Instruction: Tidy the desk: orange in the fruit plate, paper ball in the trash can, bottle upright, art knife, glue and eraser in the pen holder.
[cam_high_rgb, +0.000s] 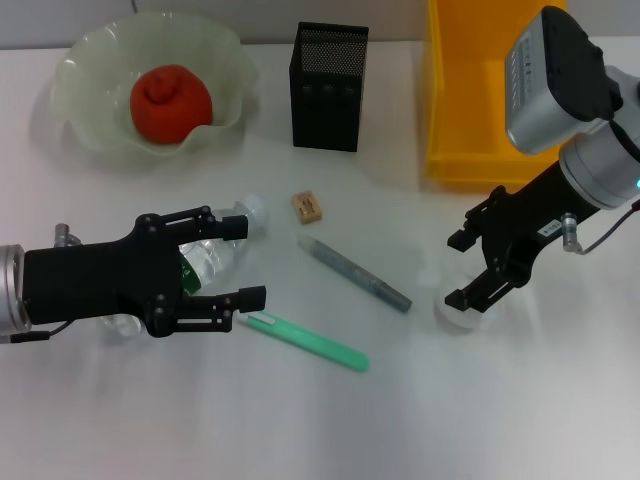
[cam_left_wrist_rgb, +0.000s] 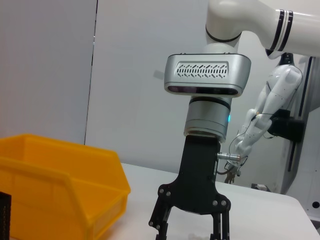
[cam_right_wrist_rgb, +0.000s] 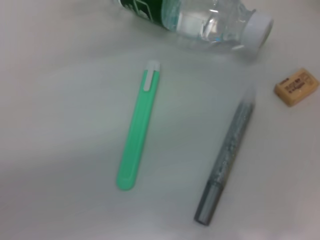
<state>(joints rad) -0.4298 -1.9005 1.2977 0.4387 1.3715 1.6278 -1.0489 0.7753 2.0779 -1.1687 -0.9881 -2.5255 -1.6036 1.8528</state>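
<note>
- Pale green translucent fruit plate (cam_high_rgb: 100, 130) with a ruffled rim: far left of the white desk (cam_high_rgb: 330, 420). The wrinkled red-orange orange (cam_high_rgb: 170, 103) lies inside it.
- Left gripper (cam_high_rgb: 243, 262): black, well above the left of the desk, fingers spread wide on either side of the clear plastic bottle (cam_high_rgb: 215, 258). No finger is seen pressing on the bottle.
- The bottle lies on its side, green label (cam_right_wrist_rgb: 145, 7) under the gripper, white cap (cam_right_wrist_rgb: 260, 27) pointing toward the desk centre.
- Green plastic art knife (cam_high_rgb: 308, 340): flat on the desk, just in front of the left gripper's near finger.
- Small tan rectangular eraser (cam_high_rgb: 307, 207): on the desk just beyond the bottle cap, apart from it.
- Grey glittery glue stick (cam_high_rgb: 354, 273): lies diagonally at the centre, between eraser and knife, touching neither.
- Tall square black mesh pen holder (cam_high_rgb: 328, 88): upright at the back centre, right of the plate.
- Bright yellow rectangular plastic trash can (cam_high_rgb: 470, 100): back right.
- Crumpled white paper ball (cam_high_rgb: 455, 312): on the desk, near right, in front of the can.
- Right gripper (cam_high_rgb: 462, 268): black fingers parted wide, near tip over the paper ball, the other beyond it; contact cannot be determined.
</note>
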